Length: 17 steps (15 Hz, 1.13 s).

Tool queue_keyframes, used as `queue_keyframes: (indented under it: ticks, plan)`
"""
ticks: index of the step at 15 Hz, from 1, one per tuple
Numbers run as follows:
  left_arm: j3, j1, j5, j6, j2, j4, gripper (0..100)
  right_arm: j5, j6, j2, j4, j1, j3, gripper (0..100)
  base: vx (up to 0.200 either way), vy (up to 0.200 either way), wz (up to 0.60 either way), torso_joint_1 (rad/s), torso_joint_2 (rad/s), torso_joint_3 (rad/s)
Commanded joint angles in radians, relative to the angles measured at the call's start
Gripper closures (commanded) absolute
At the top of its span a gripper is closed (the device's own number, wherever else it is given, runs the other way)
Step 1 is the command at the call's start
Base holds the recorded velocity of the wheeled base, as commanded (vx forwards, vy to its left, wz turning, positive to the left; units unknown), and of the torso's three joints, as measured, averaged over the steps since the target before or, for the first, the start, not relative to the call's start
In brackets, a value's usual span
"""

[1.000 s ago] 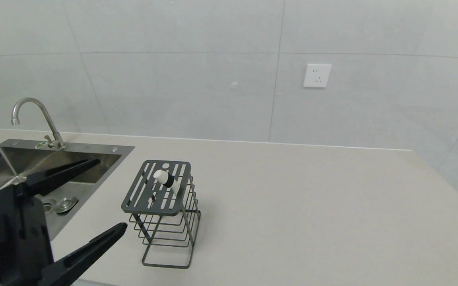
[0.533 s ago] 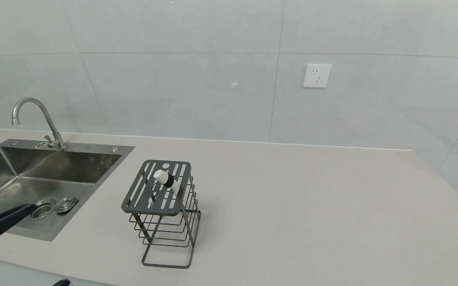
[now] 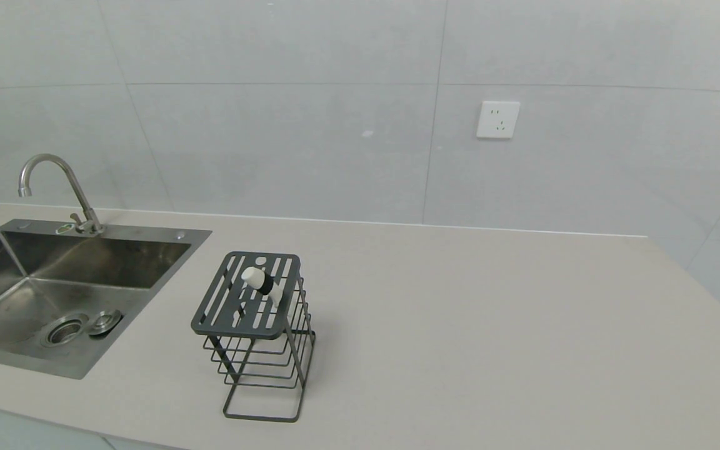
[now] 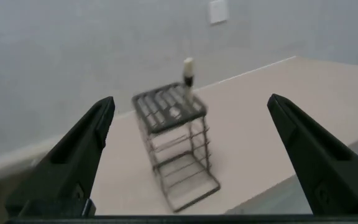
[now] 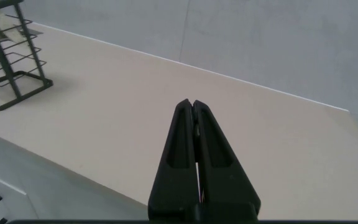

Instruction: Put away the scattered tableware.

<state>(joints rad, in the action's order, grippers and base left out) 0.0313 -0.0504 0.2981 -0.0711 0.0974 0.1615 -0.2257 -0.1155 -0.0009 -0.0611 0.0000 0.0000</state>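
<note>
A dark wire rack [image 3: 235, 307] stands on the beige counter [image 3: 460, 312], just right of the sink. A utensil with a white handle and a black band [image 3: 257, 280] sticks up through the rack's slotted top. My left gripper [image 4: 191, 102] is open and holds nothing; it sits back from the counter's front edge, facing the rack [image 4: 173, 143] and the utensil [image 4: 188, 71]. My right gripper [image 5: 192, 103] is shut with nothing between its fingers, near the counter's front edge, well to the right of the rack [image 5: 8, 56].
A steel sink [image 3: 97, 259] with a curved faucet [image 3: 54, 181] is set into the counter's left end. A tiled wall with a white socket [image 3: 497, 119] runs behind. The counter to the right of the rack is bare.
My left gripper, large at the lower left of the head view a second ago, has pulled back down and left out of that view. The rack and utensil have not moved.
</note>
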Motion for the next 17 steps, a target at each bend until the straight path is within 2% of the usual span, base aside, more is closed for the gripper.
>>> queue_keyframes:
  ticks: [1,2,3,6,13,17]
  plan:
    - [-0.010,0.052,-0.152,0.002,-0.097,-0.154,0,0.026,0.013,0.001,0.000,0.000,0.000,100,0.000,0.000,0.00,0.000,0.00,0.000]
    - [-0.031,0.052,-0.266,0.014,-0.097,-0.154,0,0.062,0.014,0.001,0.001,0.000,0.000,100,0.000,0.000,0.00,0.000,0.00,0.000]
    - [-0.031,0.052,-0.274,0.028,-0.097,-0.155,0,0.109,0.023,0.001,0.010,0.000,0.000,100,0.000,0.000,0.00,0.000,0.00,0.000]
    - [-0.031,0.052,-0.263,0.037,-0.097,-0.157,0,0.174,0.122,0.001,0.066,0.000,0.000,100,0.000,0.000,0.00,0.000,0.00,0.000]
    - [-0.031,0.052,-0.263,0.062,-0.097,-0.158,0,0.177,0.125,0.001,0.067,0.000,0.000,100,0.000,0.000,0.00,0.000,0.00,0.000]
    - [-0.031,0.052,-0.263,0.062,-0.097,-0.158,0,0.177,0.126,0.001,0.067,0.000,0.000,100,0.000,0.000,0.00,0.000,0.00,0.000]
